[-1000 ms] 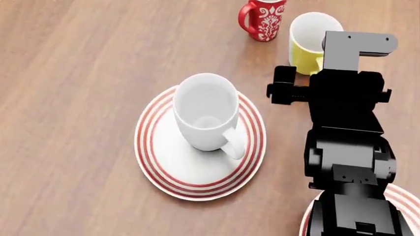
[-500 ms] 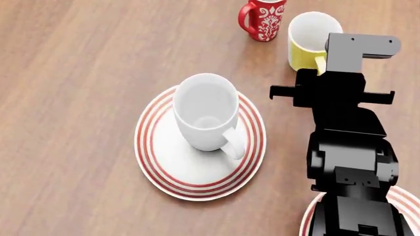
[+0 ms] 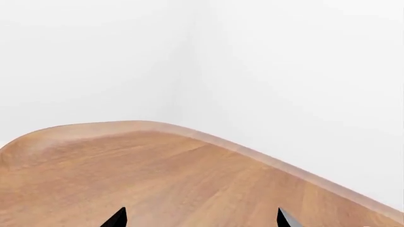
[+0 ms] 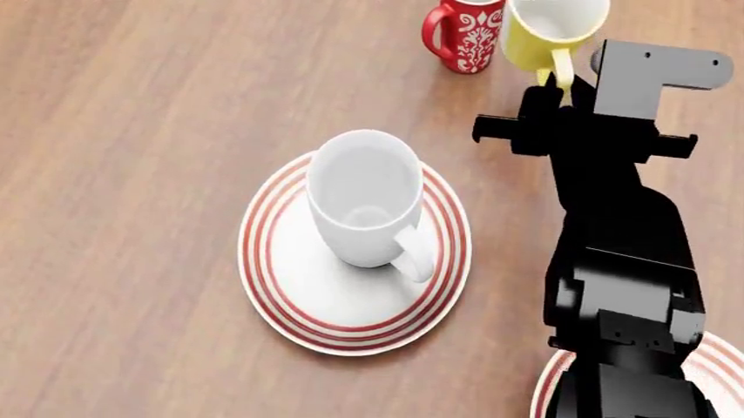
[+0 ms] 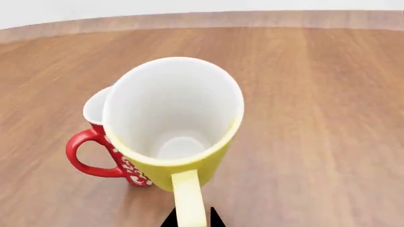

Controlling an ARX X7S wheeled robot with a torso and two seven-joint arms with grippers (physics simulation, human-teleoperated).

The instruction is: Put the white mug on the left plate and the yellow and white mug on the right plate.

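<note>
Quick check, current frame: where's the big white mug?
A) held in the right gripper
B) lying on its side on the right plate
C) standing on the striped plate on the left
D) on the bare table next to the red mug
C: in the head view the white mug stands upright on the left plate, while the right gripper is up at the yellow mug's handle.

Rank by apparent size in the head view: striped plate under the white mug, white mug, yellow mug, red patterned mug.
1. Round white red-ringed plate
2. Large glossy white mug
3. Yellow mug with white inside and red patterned mug: both cropped by the frame edge, unranked.
</note>
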